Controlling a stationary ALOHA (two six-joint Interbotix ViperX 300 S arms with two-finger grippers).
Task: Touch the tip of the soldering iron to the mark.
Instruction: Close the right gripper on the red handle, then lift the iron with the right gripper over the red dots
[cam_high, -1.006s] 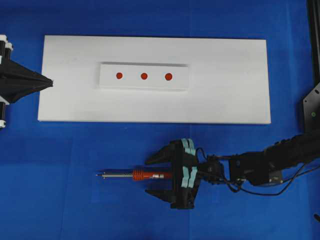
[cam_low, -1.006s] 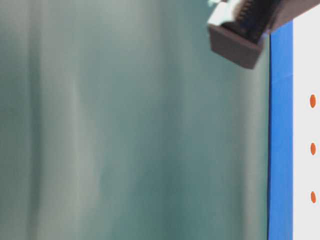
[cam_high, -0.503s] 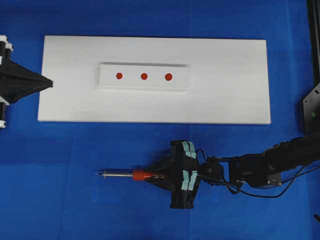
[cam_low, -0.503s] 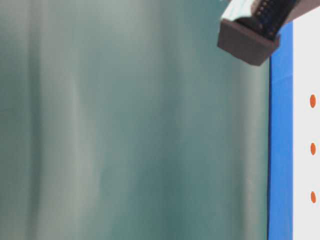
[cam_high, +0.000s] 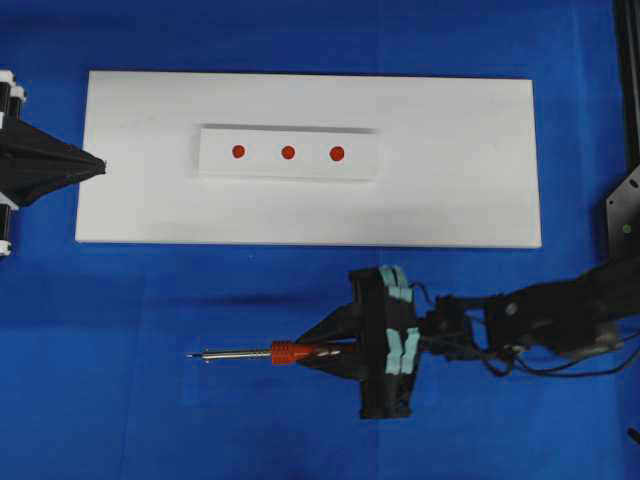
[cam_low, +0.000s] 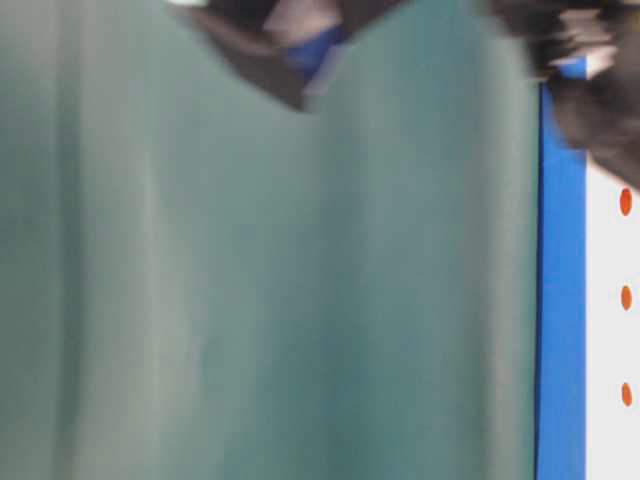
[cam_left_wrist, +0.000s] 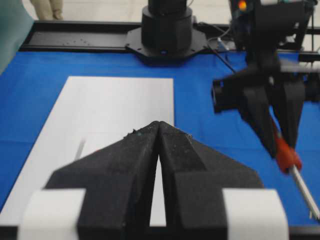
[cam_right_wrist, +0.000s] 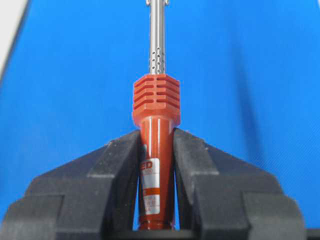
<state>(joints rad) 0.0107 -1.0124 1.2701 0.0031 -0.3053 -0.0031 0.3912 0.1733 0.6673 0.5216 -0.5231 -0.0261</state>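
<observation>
The right pincer (cam_high: 335, 348) is clamped on the red-orange handle of the soldering iron (cam_high: 285, 352), its two black fingers (cam_right_wrist: 117, 165) pressing the handle from either side just behind the ribbed collar; a grip this far forward probably keeps the long silver shaft steady, and leaves the whole shaft and its pointed tip (cam_high: 191, 356) jutting clear ahead of the pincer, so the tip can be aimed without the fingers getting in the way; the iron lies roughly level, pointing straight out from the pincer, above the blue bench (cam_high: 150, 420); whether it is already lifted clear of the cloth cannot be told for certain, though a faint shadow beside the shaft suggests so.

The three red marks (cam_high: 288, 152) sit in a row on a small white strip (cam_high: 360, 165) on the large white board (cam_high: 450, 190), well apart from the right pincer and off to one side of the tip's line; the iron must therefore swing toward the board and tilt downward before any touch, which is likely the next need.

The left pincer (cam_high: 98, 166) is pressed together and holds nothing; it rests at the far end of the board, near its edge, presumably parked out of the working arm's path.
</observation>
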